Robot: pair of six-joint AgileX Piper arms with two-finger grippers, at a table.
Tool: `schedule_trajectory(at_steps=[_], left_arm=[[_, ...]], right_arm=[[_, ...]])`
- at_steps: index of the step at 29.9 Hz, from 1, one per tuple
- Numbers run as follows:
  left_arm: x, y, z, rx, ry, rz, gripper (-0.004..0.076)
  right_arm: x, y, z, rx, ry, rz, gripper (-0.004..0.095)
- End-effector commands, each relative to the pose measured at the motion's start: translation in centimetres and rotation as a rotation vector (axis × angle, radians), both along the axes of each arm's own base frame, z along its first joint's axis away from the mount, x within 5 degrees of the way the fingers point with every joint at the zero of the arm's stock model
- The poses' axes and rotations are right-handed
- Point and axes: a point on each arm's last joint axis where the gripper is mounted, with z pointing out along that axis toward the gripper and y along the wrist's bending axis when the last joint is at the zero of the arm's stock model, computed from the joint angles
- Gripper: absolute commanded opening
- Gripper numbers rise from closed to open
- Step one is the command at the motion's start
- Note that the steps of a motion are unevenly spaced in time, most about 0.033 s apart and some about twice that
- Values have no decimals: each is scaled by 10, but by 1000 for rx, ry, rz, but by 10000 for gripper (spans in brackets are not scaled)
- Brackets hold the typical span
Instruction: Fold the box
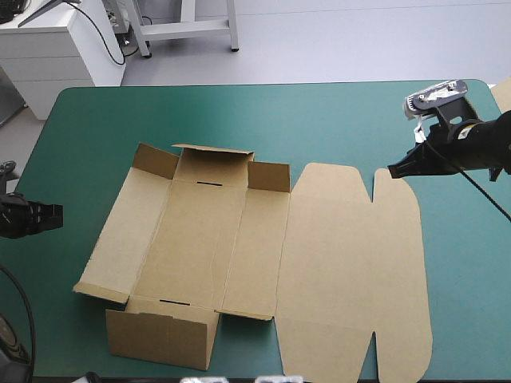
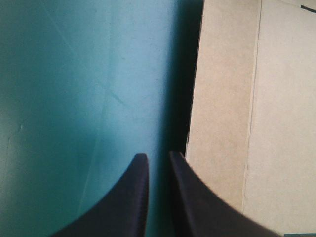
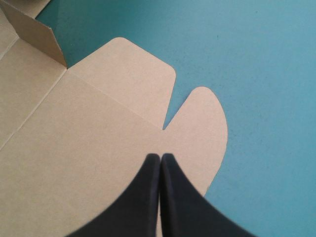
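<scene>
The brown box (image 1: 239, 239) lies in the middle of the teal-green table. Its left half has low walls partly raised: a far wall (image 1: 211, 163) and a near wall (image 1: 164, 337). The lid (image 1: 351, 263) lies flat to the right. My right gripper (image 1: 391, 171) hovers shut over the lid's far right rounded flap (image 3: 207, 113), with nothing between its fingers (image 3: 160, 155). At the table's left edge my left gripper (image 1: 56, 215) is low over the cover, shut but for a narrow slit (image 2: 156, 156). The box's left flap (image 2: 222, 98) lies just ahead and beside it.
Bare teal-green cover (image 1: 335, 120) runs along the far side and to the right of the lid. A bit of more brown board (image 1: 503, 92) shows at the table's far right edge. The box's near wall is close to the front edge.
</scene>
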Motion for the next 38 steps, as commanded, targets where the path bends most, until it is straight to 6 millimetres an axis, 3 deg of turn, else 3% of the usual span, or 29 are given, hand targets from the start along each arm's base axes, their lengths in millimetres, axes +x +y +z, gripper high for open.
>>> schedule_trajectory(at_steps=[1, 4, 13, 19, 27, 31, 38], left_arm=[[-2, -8, 8, -54, -11, -30, 298], [1, -10, -7, -138, 35, 17, 404], [3, -13, -54, -266, 127, -53, 405], [6, -14, -63, -282, 148, -78, 405], [29, -61, -81, -282, 219, -294, 405], [35, -83, -80, -274, 225, -378, 405], [35, -104, -83, -225, 318, -419, 405]], right_arm=[[-6, -2, 17, 7, -100, -11, -21], [-6, -2, 17, 7, -100, -11, -21], [-5, -2, 18, 3, -113, -8, -21], [-5, -2, 18, 3, -120, -10, -21], [-5, -3, 18, -3, -121, -12, -21], [-5, -3, 19, -3, -125, -13, -21], [-4, -3, 18, -3, -126, -13, -21]])
